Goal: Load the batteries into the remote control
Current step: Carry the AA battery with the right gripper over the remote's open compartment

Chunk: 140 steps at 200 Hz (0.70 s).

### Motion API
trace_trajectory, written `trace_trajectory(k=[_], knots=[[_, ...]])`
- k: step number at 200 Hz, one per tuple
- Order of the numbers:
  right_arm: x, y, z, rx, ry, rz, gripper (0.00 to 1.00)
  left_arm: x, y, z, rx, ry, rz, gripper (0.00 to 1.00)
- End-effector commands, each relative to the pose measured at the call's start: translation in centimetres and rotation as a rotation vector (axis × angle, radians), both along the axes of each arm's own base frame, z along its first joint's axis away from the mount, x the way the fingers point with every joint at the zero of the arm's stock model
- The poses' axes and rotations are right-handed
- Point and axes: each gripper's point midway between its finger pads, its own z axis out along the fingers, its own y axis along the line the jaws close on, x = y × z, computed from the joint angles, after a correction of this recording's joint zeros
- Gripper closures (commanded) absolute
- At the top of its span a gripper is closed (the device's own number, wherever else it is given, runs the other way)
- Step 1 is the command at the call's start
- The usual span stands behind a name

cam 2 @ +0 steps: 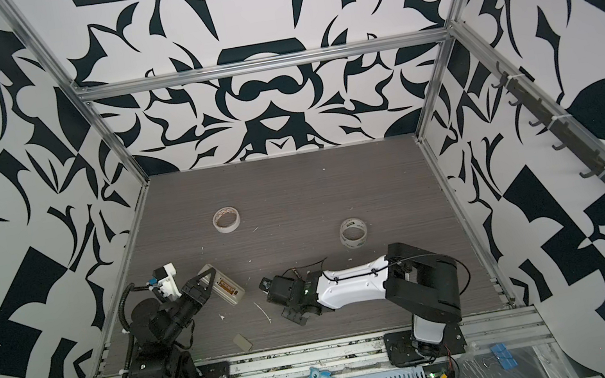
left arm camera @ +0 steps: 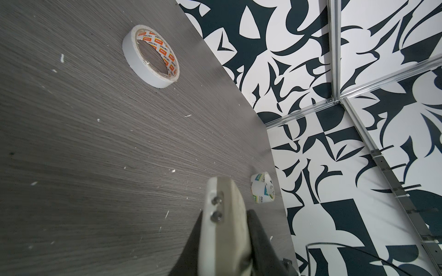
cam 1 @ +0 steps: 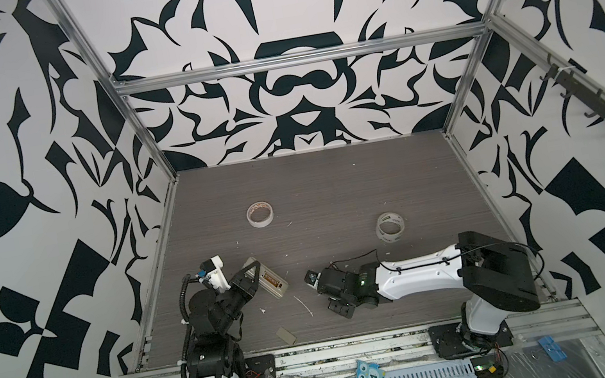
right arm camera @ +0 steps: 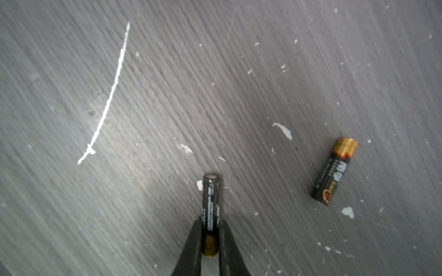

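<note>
Starting on the left: the left gripper (cam 1: 253, 271) has its jaws pinched on the near end of the remote control (cam 1: 272, 283), which is held up over the left part of the grey table (cam 1: 334, 193). The remote runs at a slant, beige back up, with an orange-marked recess open on that face. In the left wrist view the two dark fingers (left arm camera: 258, 229) press on either side of the pale body, and two small metal contacts show at its end.

Nearer the front rail than the remote, a touch to its right, a small beige battery cover (cam 1: 286, 335) lies flat and alone. Right of the remote, between it and the other arm, a thin curved white strip (cam 1: 305, 306) lies on the table.

Further right of the remote comes the right gripper (right arm camera: 210, 229), tipped down over the table. Its jaws are closed on the held battery (right arm camera: 210, 203), gripping the gold end, with the dark end pointing toward the table. Whether that tip touches I cannot tell. The loose battery (right arm camera: 334, 170) lies flat close by, apart from the fingers; the top views hide it.

Beyond the remote toward the back wall sits a white tape roll (cam 1: 260, 214). A clear tape roll (cam 1: 390, 226) stands well to the remote's right.
</note>
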Motion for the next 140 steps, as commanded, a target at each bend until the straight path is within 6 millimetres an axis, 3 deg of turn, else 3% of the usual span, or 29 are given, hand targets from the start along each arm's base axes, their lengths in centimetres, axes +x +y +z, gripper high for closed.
trace_trajectory(k=[1,87,140], knots=[[-0.04,-0.24,0.69,0.022,-0.008,-0.022,0.8,-0.11,-0.14,1.04,-0.005,-0.033,-0.01,1.0],[-0.2,-0.57,0.55,0.025,0.0,-0.035,0.78,0.02,-0.14,1.44,0.001,-0.039,-0.012,1.0],[-0.22,-0.77,0.11,0.018,0.0,-0.037,0.87,-0.04,-0.19,1.56,-0.003,-0.046,-0.014,1.0]])
